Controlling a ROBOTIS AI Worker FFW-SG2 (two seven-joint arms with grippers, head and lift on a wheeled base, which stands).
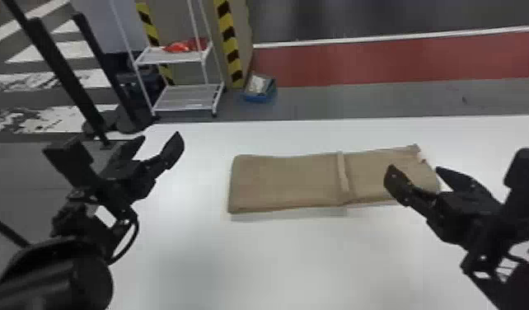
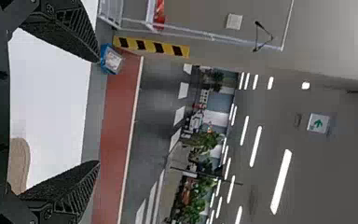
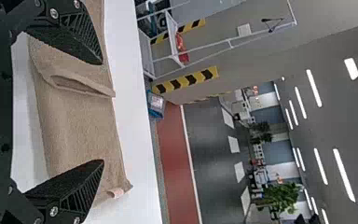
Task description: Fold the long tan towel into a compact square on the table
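The towel runs nine to three o'clock, towards nine from my nearer right gripper. My left gripper likewise stands spread.

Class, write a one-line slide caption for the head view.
Tan towel, partly folded, on a white table, with left gripper and right gripper open.

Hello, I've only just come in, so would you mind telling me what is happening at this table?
A robot is folding a tan towel on the white table. Neither tool grips it right now: the left tool is open, off to the towel's left, and the right tool is open by its right end. The towel looks partly folded, but lies as a long strip, not a compact square.
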